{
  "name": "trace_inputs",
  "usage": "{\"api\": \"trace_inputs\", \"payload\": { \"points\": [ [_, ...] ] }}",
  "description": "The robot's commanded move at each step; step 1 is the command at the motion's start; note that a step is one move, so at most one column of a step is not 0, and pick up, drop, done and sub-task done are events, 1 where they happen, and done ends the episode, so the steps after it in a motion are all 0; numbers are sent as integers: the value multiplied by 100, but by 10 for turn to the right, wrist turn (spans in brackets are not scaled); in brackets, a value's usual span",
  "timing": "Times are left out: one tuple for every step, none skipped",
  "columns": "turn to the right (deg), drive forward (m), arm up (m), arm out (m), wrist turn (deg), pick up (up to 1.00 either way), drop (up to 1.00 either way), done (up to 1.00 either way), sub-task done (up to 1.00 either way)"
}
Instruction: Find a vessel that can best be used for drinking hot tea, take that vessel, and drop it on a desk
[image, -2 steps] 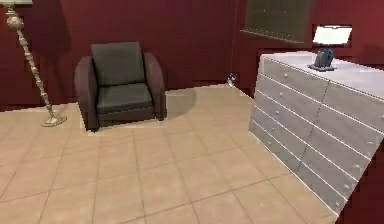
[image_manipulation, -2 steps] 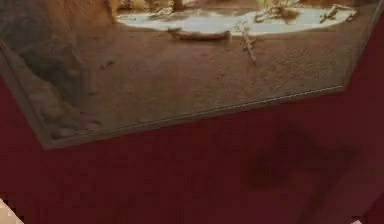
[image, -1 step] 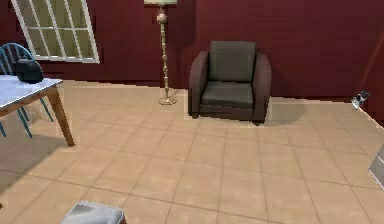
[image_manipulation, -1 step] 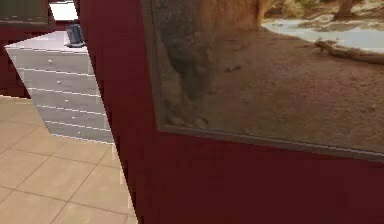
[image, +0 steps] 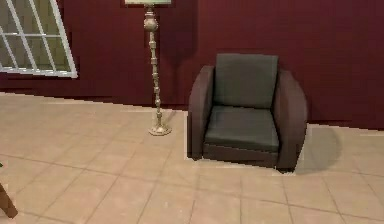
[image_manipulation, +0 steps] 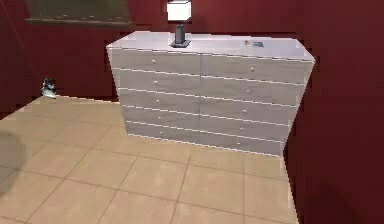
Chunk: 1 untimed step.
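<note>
Pale tan floor tiles run out from underfoot in both views. In the forward view, a dark, boxy armchair stands on the tiles right of the middle, facing into the room with its back close to the deep red wall. Just beside its arm on the view's left, a floor lamp rises on a turned, pale pole from a round foot. Farther off, in the view's top left corner, a white-barred window is set in that wall.

In the arm side view, the tiles lead up to a wide, pale grey dresser with two columns of drawers, its back against the red wall. A small table lamp, with a white shade on a dark base, stands nearer the front edge of the dresser's top, left of its middle. A small flat greyish thing lies toward the top's back right corner; what it is I cannot tell. On the floor, well left of the dresser at the foot of the wall, sits a small dark and white blob. Above it, a dark framed panel hangs on the wall.

Where the vessel is, I cannot tell. Nor can I tell how the gripper's fingers are set.
</note>
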Motion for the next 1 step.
{"api": "trace_inputs", "payload": {
  "points": [
    [-300,0,0,0,0,0,0,0,0]
  ]
}}
